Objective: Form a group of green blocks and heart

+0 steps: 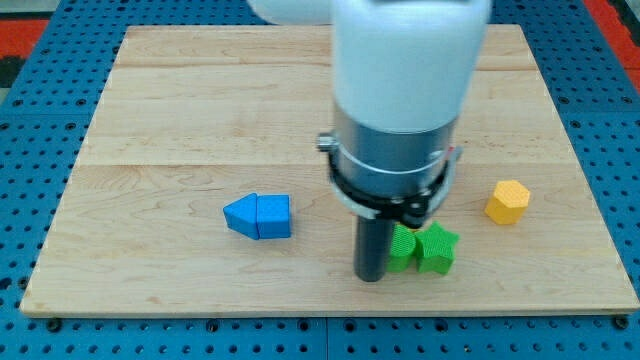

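one view; high, near, facing the board [200,110]

Two touching green blocks [424,248], lower right.

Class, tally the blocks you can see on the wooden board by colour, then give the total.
Blue blocks: 2
Green blocks: 2
Yellow blocks: 1
Total: 5 visible; the arm may hide others.

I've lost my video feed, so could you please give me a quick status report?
My tip touching left side of green block. Green star block beside it. No heart visible; arm hides board behind.
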Controlling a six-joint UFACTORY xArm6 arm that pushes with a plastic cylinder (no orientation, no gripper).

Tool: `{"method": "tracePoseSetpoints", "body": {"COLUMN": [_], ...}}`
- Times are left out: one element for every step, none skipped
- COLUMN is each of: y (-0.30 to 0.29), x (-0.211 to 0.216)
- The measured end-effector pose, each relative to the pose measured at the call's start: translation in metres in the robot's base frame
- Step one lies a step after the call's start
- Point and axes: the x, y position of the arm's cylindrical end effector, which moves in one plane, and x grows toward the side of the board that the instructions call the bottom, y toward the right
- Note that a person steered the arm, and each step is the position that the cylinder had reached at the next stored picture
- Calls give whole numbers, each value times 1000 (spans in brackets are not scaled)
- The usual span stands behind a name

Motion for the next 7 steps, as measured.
{"method": "tracePoseSetpoints", "body": {"y": [-23, -55, -21, 19, 44, 71, 79], "x": [2, -21, -50, -52, -52, -53, -56]}}
